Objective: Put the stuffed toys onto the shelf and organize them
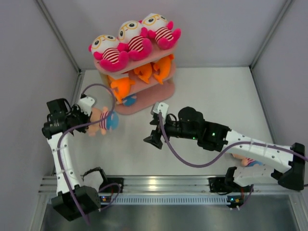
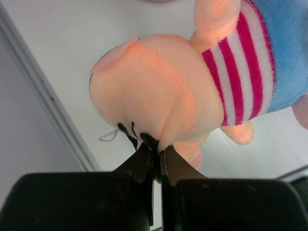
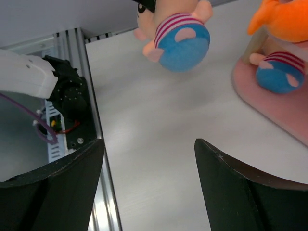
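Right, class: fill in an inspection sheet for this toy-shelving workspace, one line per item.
Surface: smooth pale table.
Job's things: pink shelf; three white-faced dolls on the top board, orange sharks on the middle board, one striped doll on the bottom board; a spare doll lies on the table under the right arm.
Clutter: nothing seen.
Grippers: left tool shut on the head of a peach-faced doll; right tool open, holding nothing.
Cables: purple cables loop along both arms.
Surroundings: grey walls; metal rail at the near edge.
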`<state>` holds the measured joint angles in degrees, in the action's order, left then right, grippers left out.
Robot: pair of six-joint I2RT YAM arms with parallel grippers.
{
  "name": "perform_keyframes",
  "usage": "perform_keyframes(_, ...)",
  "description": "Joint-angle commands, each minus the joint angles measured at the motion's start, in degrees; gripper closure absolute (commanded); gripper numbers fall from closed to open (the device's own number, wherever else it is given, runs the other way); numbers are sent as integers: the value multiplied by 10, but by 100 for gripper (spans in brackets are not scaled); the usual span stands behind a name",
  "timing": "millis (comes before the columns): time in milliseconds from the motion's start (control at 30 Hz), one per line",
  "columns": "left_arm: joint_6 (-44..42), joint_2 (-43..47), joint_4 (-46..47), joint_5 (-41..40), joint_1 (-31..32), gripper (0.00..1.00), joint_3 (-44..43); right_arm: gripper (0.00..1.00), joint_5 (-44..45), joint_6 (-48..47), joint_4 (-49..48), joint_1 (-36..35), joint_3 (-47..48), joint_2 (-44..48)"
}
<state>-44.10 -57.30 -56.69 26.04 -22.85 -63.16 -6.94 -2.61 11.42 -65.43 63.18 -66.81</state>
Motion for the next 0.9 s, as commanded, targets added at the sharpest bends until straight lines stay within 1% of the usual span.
perform_keyframes(0,-127,39,-107,99,0,100,16,24,-47,150,-133,6,-12,-49)
perform_keyframes(33,-131,54,-109,104,-1,100,19,24,-47,176,-170,6,-10,-64)
perform_keyframes(67,-130,61,-109,109,0,100,20,24,-46,228,-186,6,4,-101)
perform_keyframes(133,-128,72,-109,124,1,100,19,24,-35,268,-205,6,25,-139)
perform_keyframes(167,-122,75,-111,131,1,100,17,22,-28,300,-206,5,47,-174)
perform_keyframes(267,-119,83,-113,144,3,100,17,17,-4,347,-236,5,61,-216)
perform_keyframes(467,-122,90,-118,139,5,100,21,10,20,391,-303,5,60,-251)
perform_keyframes(567,-123,92,-118,145,7,100,22,10,22,413,-307,7,67,-275)
perform_keyframes(633,-122,93,-118,152,8,100,22,10,-11,435,-341,19,64,-288)
perform_keyframes(700,-120,92,-119,159,9,100,21,11,-23,459,-357,31,64,-309)
perform_keyframes(800,-114,91,-118,170,9,100,15,12,-28,465,-344,35,85,-334)
perform_keyframes(833,-112,91,-118,173,9,100,15,15,-33,466,-343,35,88,-337)
perform_keyframes(867,-107,90,-117,175,9,100,14,22,-39,465,-344,35,89,-340)
